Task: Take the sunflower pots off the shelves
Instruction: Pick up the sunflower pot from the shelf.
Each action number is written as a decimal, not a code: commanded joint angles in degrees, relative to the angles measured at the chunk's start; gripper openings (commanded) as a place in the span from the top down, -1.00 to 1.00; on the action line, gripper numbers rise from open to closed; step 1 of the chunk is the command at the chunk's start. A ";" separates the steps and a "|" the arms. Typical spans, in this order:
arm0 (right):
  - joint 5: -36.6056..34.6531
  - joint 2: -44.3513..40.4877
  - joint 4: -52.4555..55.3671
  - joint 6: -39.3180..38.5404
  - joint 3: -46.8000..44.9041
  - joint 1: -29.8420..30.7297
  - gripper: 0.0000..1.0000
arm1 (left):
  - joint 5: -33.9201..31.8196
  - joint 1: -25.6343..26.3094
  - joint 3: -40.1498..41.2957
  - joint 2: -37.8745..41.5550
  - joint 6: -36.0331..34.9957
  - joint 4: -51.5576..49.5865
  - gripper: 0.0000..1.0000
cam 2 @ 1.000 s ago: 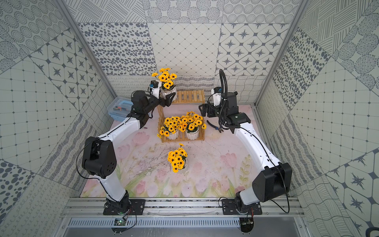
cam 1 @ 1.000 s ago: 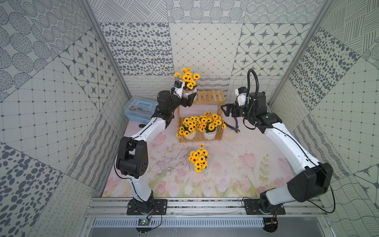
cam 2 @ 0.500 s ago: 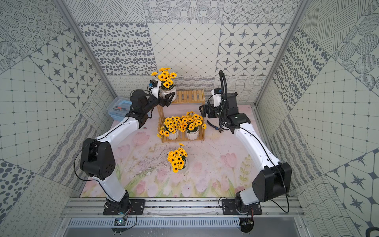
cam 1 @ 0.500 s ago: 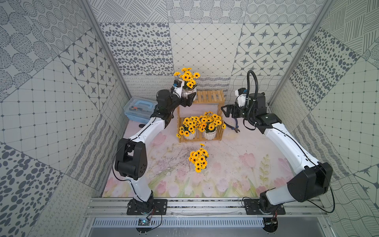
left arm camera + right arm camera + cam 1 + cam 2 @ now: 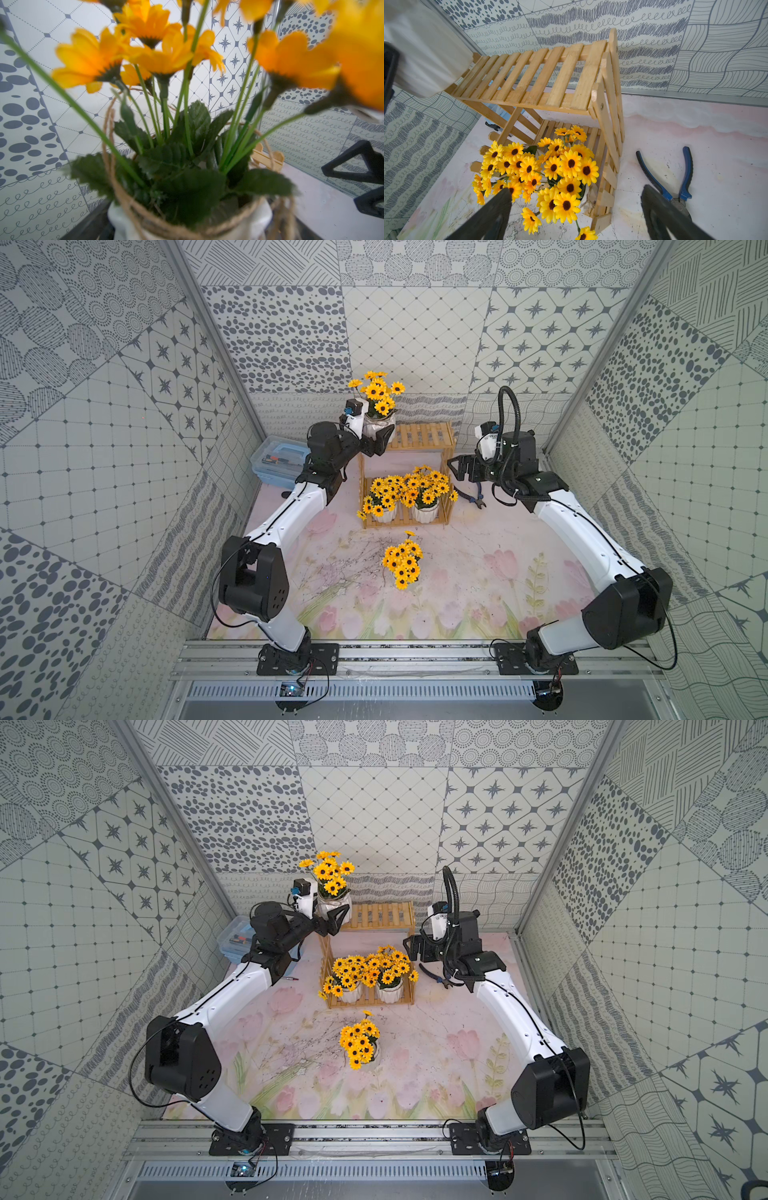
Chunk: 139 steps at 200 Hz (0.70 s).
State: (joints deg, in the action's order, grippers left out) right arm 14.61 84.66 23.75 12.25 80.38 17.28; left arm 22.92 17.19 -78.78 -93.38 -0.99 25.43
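The left gripper (image 5: 376, 439) has its jaws closed in on the white body of a sunflower pot (image 5: 379, 426), one jaw on each side, and I take that for a firm hold. The pot is upright at the end of the top tier nearest that arm, though I cannot tell whether its base has cleared the slats. The rest of that tier of the shelves (image 5: 422, 435), which stand toward the desk's far edge, is bare. Below, a pair of pots (image 5: 386, 515) sits side by side on the bottom tier, blooms crowding together. The right gripper (image 5: 457, 468) hangs just beside the shelves' other end, jaws spread wide and holding nothing, with pliers (image 5: 687, 172) lying on the desk beneath it. A fourth pot (image 5: 402, 564) stands free in the middle of the desk. So, as I judge it, one pot is done, one is in hand, and two remain. A blue toolbox (image 5: 278, 460) sits in the far corner on the left arm's side.
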 commanded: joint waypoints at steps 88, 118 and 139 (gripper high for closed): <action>3.81 -1.99 -4.83 1.39 -2.07 -0.14 -0.97 | -11.67 0.16 21.82 29.29 -5.52 1.43 1.00; 4.63 -2.06 -4.88 1.69 -2.32 -0.14 -0.97 | -16.89 0.20 29.09 36.82 -5.55 0.70 1.00; 4.86 -2.35 -4.81 1.66 -2.45 -0.14 -0.97 | -21.32 0.18 34.23 40.95 -5.06 1.12 1.00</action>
State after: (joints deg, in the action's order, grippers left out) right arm 18.24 84.66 21.58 13.54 78.63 17.28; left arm 11.55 17.19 -51.20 -59.16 -5.06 21.32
